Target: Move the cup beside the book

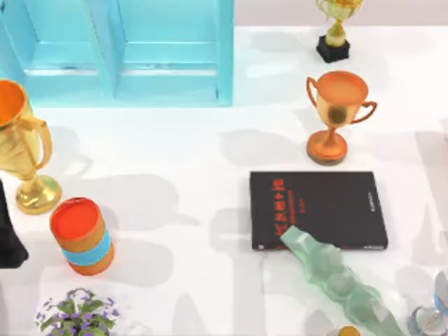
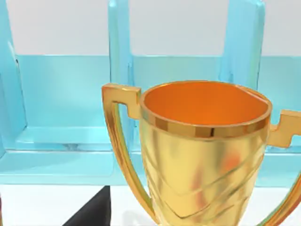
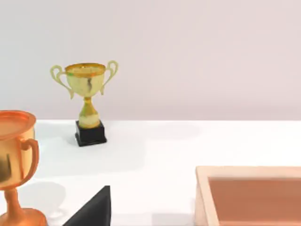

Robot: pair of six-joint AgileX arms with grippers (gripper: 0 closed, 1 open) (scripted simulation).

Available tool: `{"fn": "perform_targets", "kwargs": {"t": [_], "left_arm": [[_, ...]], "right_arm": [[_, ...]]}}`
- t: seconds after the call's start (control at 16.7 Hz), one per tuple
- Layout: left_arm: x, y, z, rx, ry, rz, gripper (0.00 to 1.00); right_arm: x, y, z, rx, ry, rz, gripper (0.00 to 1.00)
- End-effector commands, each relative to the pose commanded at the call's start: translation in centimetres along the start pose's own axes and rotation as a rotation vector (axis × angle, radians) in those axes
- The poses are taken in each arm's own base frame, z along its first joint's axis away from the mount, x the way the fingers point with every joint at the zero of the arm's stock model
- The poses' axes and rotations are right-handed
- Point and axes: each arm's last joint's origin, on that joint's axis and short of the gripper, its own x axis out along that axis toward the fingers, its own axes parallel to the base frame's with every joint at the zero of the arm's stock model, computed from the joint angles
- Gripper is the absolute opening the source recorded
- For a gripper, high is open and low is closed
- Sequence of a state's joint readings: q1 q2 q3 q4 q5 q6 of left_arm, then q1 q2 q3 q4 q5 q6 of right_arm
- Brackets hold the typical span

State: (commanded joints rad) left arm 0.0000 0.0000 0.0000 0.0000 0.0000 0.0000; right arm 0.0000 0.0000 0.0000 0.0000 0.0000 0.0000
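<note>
Book (image 1: 318, 210) flat on surface (image 1: 196, 161), green bottle (image 1: 336, 276) lying over its corner; left arm (image 1: 8, 231) parked at left edge, jaws impossible to judge.

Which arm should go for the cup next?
Left, likely. The cup sits at the top view's lower left, left of the book; the left arm is at the far left edge, past the orange cup.

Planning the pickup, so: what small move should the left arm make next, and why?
Probably reach the left arm toward the cup at the table's lower left: it stands apart from the book, with bare table lying between them.
</note>
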Motion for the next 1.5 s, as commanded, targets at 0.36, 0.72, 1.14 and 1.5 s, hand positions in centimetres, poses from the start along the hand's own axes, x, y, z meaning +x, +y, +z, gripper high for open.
{"fn": "perform_targets", "kwargs": {"t": [0.36,0.72,1.14,1.5], "left_arm": [[0.2,0.1,1.6,0.099,0.073,0.013,1.0],[3.1,1.3,6.3,0.542,0.44,-0.016,1.0],[10.7,6.7,7.5,1.124,1.045,-0.471,1.0],[12.9,15.0,6.5,1.234,1.248,-0.975,1.0]], "right_arm": [[0.0,0.0,0.0,0.0,0.0,0.0,1.0],[0.0,0.0,0.0,0.0,0.0,0.0,1.0],[0.0,0.0,0.0,0.0,0.0,0.0,1.0],[0.0,0.0,0.0,0.0,0.0,0.0,1.0]]}}
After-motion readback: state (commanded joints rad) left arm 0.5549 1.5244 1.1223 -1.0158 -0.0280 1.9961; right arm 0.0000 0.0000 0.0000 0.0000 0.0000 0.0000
